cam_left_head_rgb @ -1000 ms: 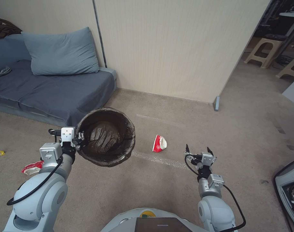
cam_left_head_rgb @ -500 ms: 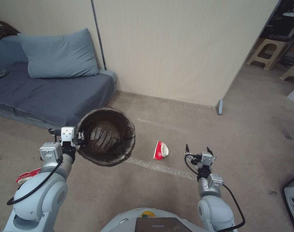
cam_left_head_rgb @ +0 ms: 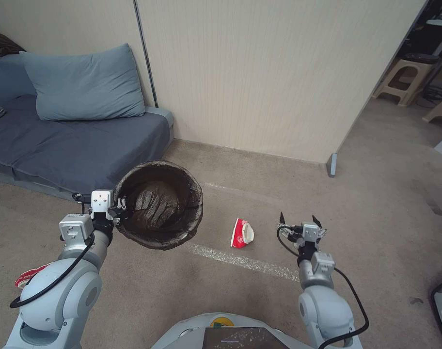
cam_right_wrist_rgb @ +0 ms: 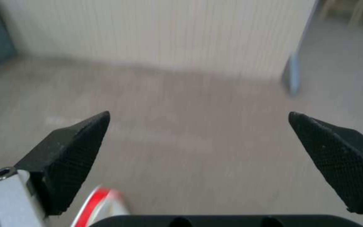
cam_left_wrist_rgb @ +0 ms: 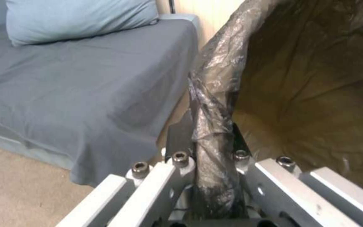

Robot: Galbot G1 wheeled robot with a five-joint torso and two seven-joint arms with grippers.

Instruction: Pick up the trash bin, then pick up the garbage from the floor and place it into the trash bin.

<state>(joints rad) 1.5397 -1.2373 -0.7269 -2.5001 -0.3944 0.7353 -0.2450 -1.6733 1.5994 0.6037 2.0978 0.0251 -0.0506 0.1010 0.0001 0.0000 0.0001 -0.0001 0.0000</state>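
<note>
Camera shifted with the base; crushed red-and-white cup (cam_left_head_rgb: pixel 242 233) now closer, on floor just left of right claw (cam_left_head_rgb: pixel 300 220), spread wide. Left claw (cam_left_wrist_rgb: pixel 209 138) clamps trash bin (cam_left_head_rgb: pixel 159 203) rim, bin held aloft beside sofa (cam_left_head_rgb: pixel 75 140).

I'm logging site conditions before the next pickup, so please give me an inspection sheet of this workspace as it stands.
Surface: beige carpet floor with a strip of clear tape across it.
Job's things: trash bin, bag-lined, held off the floor; crushed red-and-white cup lying on its side on the floor, between the arms.
Clutter: another red-and-white scrap on the floor by the left arm.
Grippers: left gripper shut on the trash bin's rim; right gripper open, empty, raised, to the right of the cup.
Cables: black cable looping along the right arm.
Surroundings: blue sofa with a cushion, panel wall, plastic stools beyond.
</note>
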